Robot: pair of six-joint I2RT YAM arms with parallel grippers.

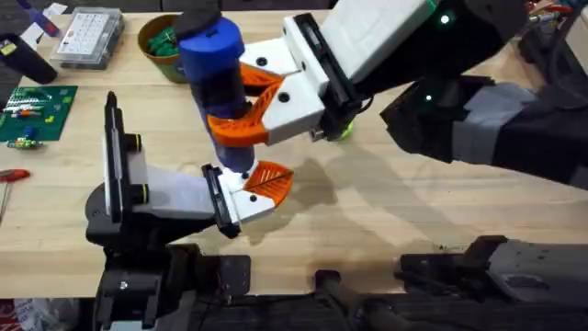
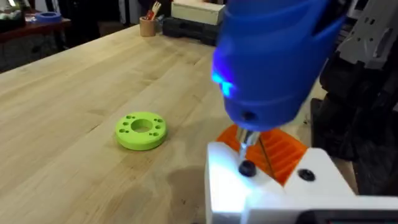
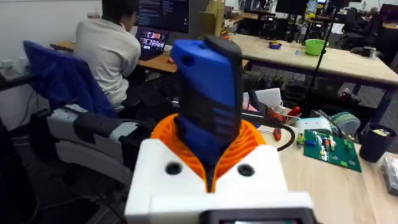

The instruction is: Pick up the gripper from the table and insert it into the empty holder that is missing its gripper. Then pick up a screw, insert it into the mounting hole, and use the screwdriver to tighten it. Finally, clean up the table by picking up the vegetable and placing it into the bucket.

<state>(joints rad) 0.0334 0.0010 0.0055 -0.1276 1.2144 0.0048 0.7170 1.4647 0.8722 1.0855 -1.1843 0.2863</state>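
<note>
My right gripper (image 1: 230,103) reaches across the table (image 1: 395,211), shut on the blue screwdriver (image 1: 213,64), which it holds upright. In the right wrist view its orange pads (image 3: 252,146) clamp the screwdriver (image 3: 208,93). The screwdriver's metal tip (image 2: 249,140) rests on a dark screw (image 2: 247,168) in the white block of the gripper (image 2: 277,152), whose orange ribbed finger shows behind it. That gripper (image 1: 266,182) sits at the end of the holder (image 1: 161,193), at the left front. The orange-brown bucket (image 1: 147,35) stands at the back left. The vegetable is out of view.
A lime-green ring (image 2: 141,130) lies on the table beside the holder's end, partly under the right arm (image 1: 342,131). A clear compartment box (image 1: 87,37), a green circuit board (image 1: 35,110) and a red-handled screwdriver (image 1: 11,175) lie along the left side.
</note>
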